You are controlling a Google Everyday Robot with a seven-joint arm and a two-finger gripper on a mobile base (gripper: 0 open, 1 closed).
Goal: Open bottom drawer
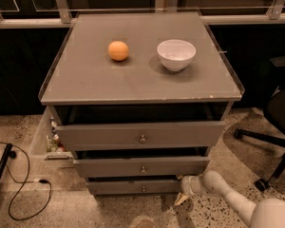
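The grey cabinet has three drawers. The bottom drawer point(133, 186) is the lowest one, with a flat grey front and a small round metal knob point(143, 189) at its centre. It stands pulled out a little, less than the middle drawer point(141, 166) and top drawer point(141, 135) above it. My gripper point(184, 193) is at the end of the white arm point(228, 196) coming from the lower right. It is at the right end of the bottom drawer's front, close to the floor.
An orange point(118, 50) and a white bowl point(176, 54) sit on the cabinet top point(85, 80). A side bin with small items point(51, 137) hangs on the cabinet's left. A black cable point(23, 186) lies on the floor at left. An office chair base point(266, 141) stands at right.
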